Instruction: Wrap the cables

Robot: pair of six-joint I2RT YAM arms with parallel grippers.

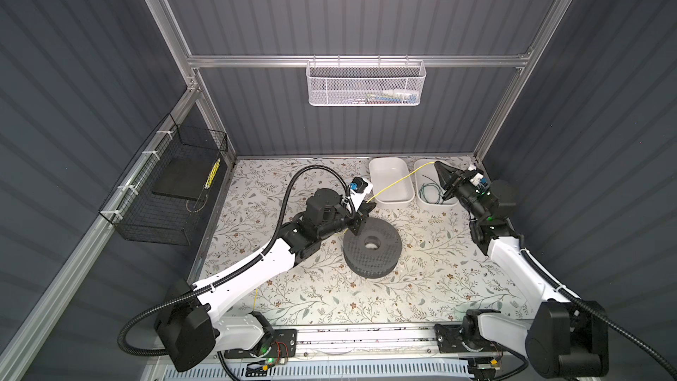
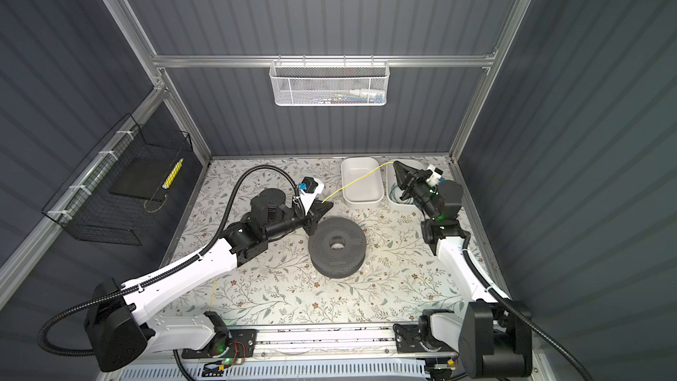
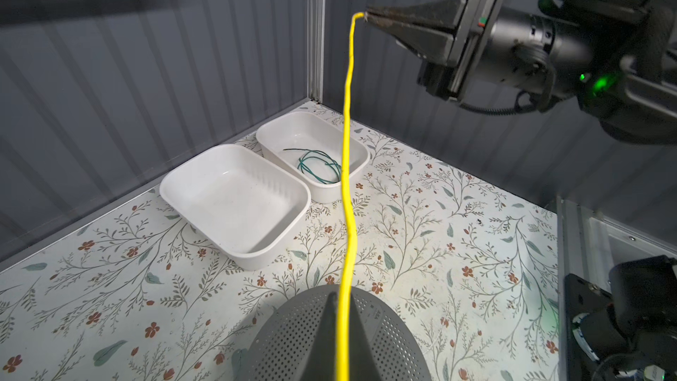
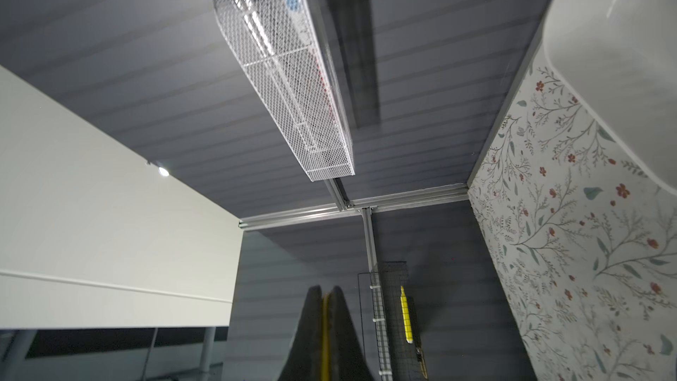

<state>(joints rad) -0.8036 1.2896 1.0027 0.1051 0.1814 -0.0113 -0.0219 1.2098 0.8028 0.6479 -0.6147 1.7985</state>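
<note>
Stretching step: left gripper (image 3: 342,309) pinches the yellow wire (image 3: 347,122) beside the spool (image 1: 384,251), right gripper (image 3: 370,18) pinches its end farther off; next, probably gathering it into loops

Open mat (image 1: 450,269) beside spool (image 1: 386,256) (cable (image 1: 399,182) above tray (image 1: 384,172))

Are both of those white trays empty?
No, one white tray holds a loose coil of green wire.
</note>
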